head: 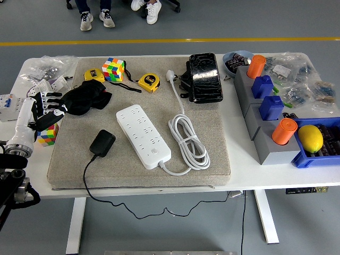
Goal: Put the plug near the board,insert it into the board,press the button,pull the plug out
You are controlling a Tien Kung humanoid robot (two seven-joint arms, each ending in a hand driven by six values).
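table (276,172): white, with a grey mat (212,154)
left hand (43,109): fingers spread, holding nothing
plug (102,143): right of hand, apart
board (143,135): beyond plug

The robot's left arm (21,127) is reaching in from the picture's left edge, its white forearm angling up and forward over the table's left side. The left hand (47,109) is hanging at the end of it, black fingers (52,101) loosely spread and gripping nothing. The right arm is showing nowhere.
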